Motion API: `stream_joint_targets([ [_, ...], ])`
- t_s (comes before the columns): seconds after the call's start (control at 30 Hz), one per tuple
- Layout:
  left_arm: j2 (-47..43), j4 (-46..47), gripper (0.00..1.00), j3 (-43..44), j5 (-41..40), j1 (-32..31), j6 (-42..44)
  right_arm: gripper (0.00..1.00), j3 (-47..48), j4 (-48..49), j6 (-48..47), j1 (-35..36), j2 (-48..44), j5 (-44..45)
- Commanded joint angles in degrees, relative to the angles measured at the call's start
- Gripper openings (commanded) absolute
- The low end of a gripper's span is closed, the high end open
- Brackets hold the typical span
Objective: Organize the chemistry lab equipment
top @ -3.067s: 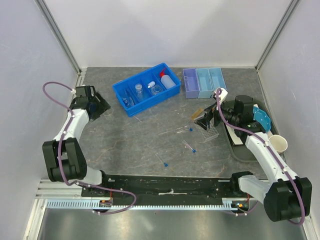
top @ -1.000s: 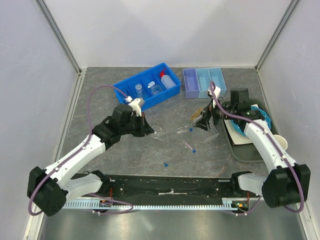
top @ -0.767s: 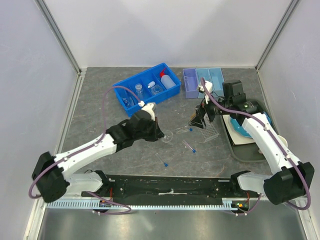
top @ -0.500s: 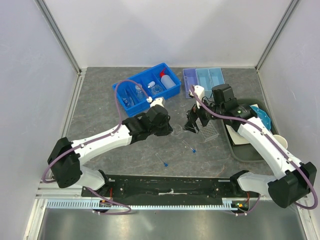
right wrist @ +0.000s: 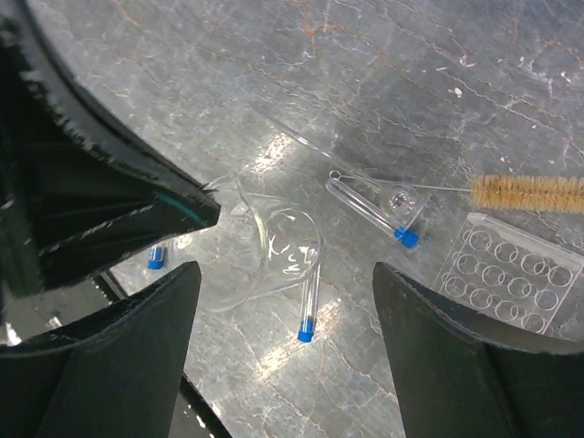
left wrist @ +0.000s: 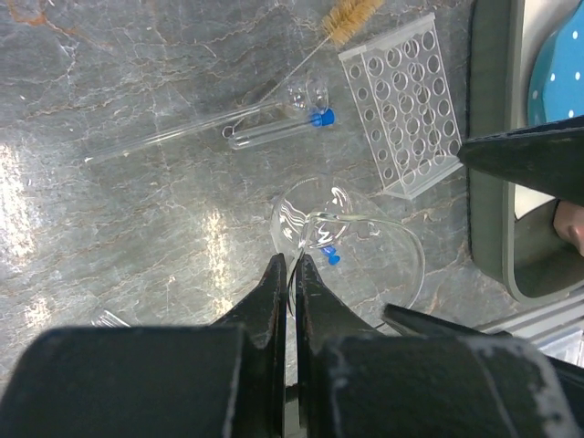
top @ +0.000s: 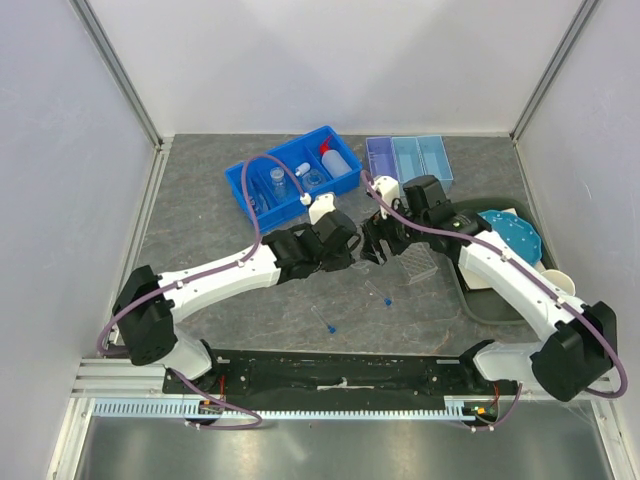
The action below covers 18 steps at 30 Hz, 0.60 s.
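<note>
My left gripper point(left wrist: 294, 265) is shut on the rim of a clear glass beaker point(left wrist: 347, 242) and holds it tilted above the table. My right gripper point(right wrist: 283, 269) stands open right over that beaker point(right wrist: 274, 251), its fingers on either side without touching it. The two grippers meet at mid-table, left gripper point(top: 350, 255) and right gripper point(top: 373, 245). Under the beaker lies a blue-capped test tube point(right wrist: 307, 310). A second test tube point(right wrist: 374, 203) lies beside a glass rod point(left wrist: 173, 137). The clear tube rack point(left wrist: 401, 114) and a tan brush point(right wrist: 529, 193) lie beyond.
A blue bin point(top: 245, 190) at the back holds the red-capped squeeze bottle point(top: 335, 160) and small glassware. A purple and blue divided tray point(top: 408, 165) sits to its right. A dark tray point(top: 478, 300) with the teal plate point(top: 508, 235) and a cup point(top: 557, 287) is at the right. Loose tubes point(top: 378, 292) lie near the front.
My left arm has carried the beaker to the right, to mid-table. My right arm has swung left from the rack to hover over it.
</note>
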Motion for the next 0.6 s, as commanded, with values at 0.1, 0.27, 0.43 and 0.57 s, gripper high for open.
stream_joint_targets([
  [0.1,0.8,-3.01,0.02,4.61,-6.87,-1.69,-4.86,0.71,2.89,3.06,2.71,3.15,4.19,7.71],
  [0.27,0.62,-4.33,0.02,4.88,-8.63,-1.96,-6.09,0.48,4.91,2.71,3.24,4.12,5.61,9.64],
  [0.43,-0.17,-4.51,0.02,4.61,-9.69,-1.87,-6.27,0.21,5.09,2.54,2.8,5.0,5.78,10.18],
  [0.57,-1.48,-2.67,0.06,4.26,-8.28,-1.96,-5.04,0.09,5.0,2.45,2.54,5.0,6.22,9.74],
])
